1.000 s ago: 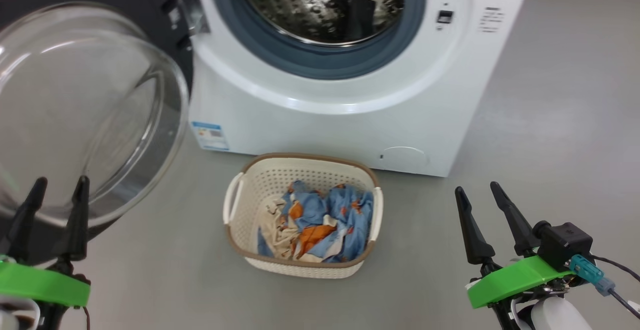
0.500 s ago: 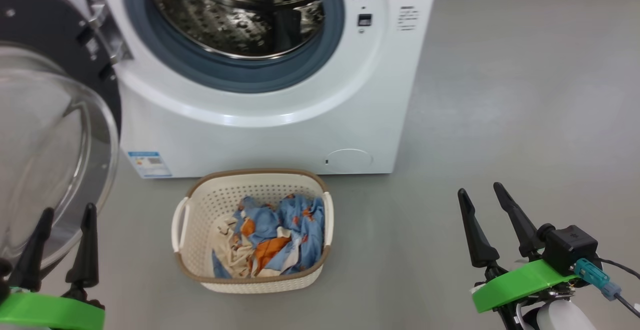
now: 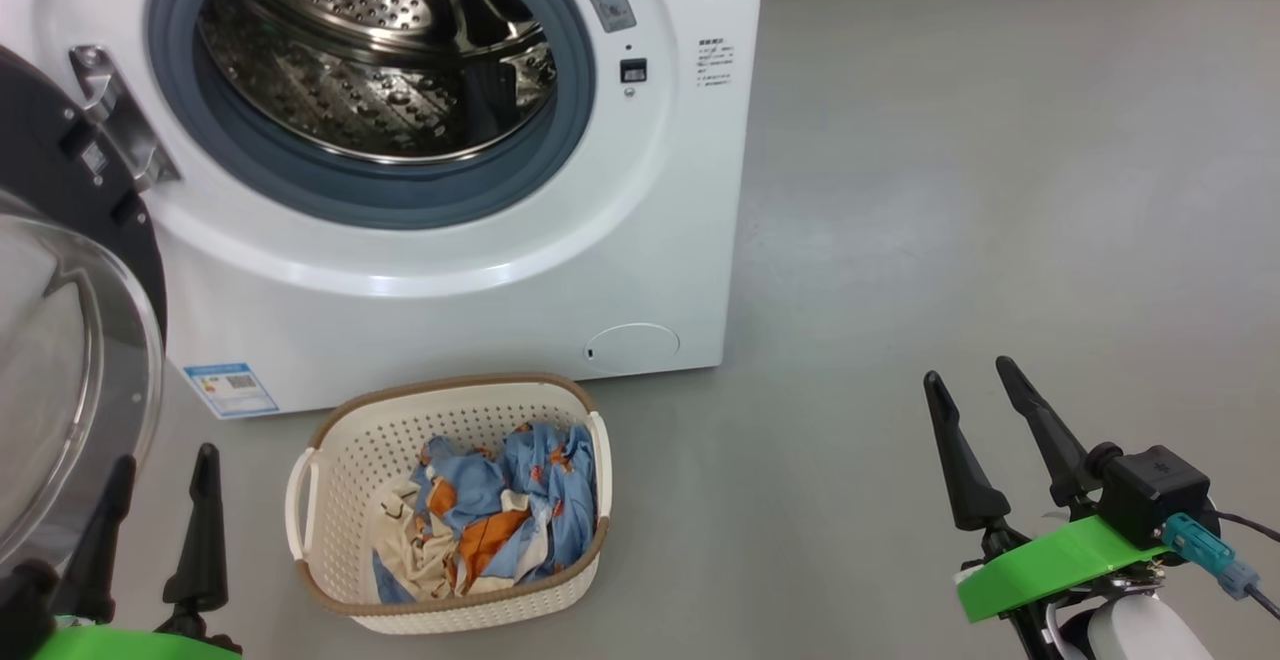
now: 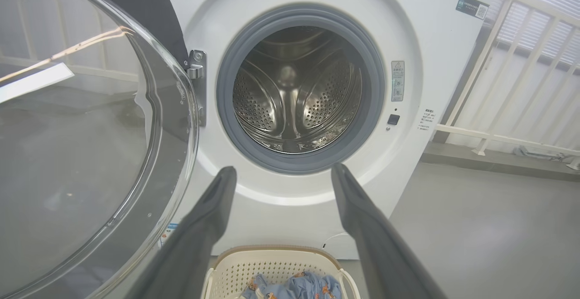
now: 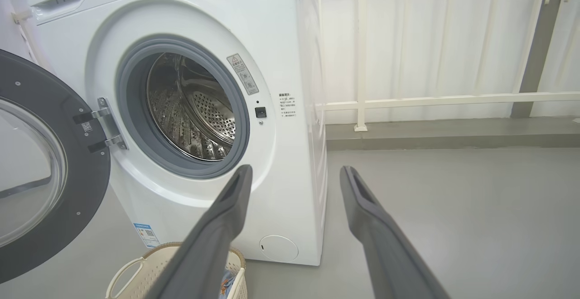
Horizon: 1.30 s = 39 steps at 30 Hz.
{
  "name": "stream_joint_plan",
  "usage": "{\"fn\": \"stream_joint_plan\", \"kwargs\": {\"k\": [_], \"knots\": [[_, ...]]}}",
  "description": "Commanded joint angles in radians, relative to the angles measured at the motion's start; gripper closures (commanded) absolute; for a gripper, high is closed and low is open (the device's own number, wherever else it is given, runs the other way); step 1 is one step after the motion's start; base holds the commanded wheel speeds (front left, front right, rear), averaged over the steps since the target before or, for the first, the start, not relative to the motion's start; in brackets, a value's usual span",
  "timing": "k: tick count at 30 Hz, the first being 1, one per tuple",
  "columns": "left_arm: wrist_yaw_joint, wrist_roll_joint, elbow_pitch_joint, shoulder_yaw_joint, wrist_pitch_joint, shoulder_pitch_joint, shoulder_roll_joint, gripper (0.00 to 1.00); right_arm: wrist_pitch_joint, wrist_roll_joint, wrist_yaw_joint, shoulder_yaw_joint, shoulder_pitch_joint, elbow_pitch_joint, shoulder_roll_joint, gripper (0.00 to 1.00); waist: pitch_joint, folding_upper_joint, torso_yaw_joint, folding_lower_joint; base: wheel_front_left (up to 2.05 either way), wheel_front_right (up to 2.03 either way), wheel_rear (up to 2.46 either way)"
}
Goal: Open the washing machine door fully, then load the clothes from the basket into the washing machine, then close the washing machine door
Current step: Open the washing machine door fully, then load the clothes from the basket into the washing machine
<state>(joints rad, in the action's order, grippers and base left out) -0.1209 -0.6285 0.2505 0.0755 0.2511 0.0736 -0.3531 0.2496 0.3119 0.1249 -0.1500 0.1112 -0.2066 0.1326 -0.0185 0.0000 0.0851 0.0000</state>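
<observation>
Underfoot smooth grey floor [image 3: 980,160], white railing [image 5: 435,99] behind.

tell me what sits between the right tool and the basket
Nothing. In the head view, the stretch from the right tool to the basket is bare grey floor.

Labels [image 5: 243,73] on the washing machine [image 3: 450,300] are illegible.

washing machine door [image 3: 62,340] cut off left, sticker [image 3: 230,390] print unreadable
</observation>
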Motion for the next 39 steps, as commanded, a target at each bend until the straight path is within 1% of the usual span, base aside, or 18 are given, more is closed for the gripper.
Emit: {"fn": "stream_joint_plan", "kwargs": {"k": [1, 5, 13, 39], "knots": [[0.006, 0.009, -0.034, -0.050, 0.011, 0.013, -0.026, 0.00, 0.012, 0.007, 0.006, -0.014, 0.001, 0.028, 0.016, 0.00, 0.006, 0.0000, 0.006, 0.0000, 0.00, 0.00, 0.00], [0.003, 0.001, -0.039, -0.052, 0.011, 0.004, -0.018, 0.00, 0.012, 0.008, 0.006, -0.010, -0.001, 0.033, 0.019, 0.00, 0.008, 0.0000, 0.006, 0.0000, 0.00, 0.00, 0.00], [-0.003, 0.006, -0.036, -0.055, 0.011, 0.002, -0.035, 0.00, 0.012, -0.002, 0.006, 0.004, -0.005, 0.043, 0.011, 0.00, 0.003, 0.0000, -0.004, 0.0000, 0.00, 0.00, 0.00], [-0.008, 0.028, -0.042, -0.062, 0.011, 0.007, -0.047, 0.00, 0.012, -0.021, 0.006, 0.019, -0.006, 0.054, -0.012, 0.00, -0.018, 0.0000, -0.015, 0.0000, 0.00, 0.00, 0.00]]}}
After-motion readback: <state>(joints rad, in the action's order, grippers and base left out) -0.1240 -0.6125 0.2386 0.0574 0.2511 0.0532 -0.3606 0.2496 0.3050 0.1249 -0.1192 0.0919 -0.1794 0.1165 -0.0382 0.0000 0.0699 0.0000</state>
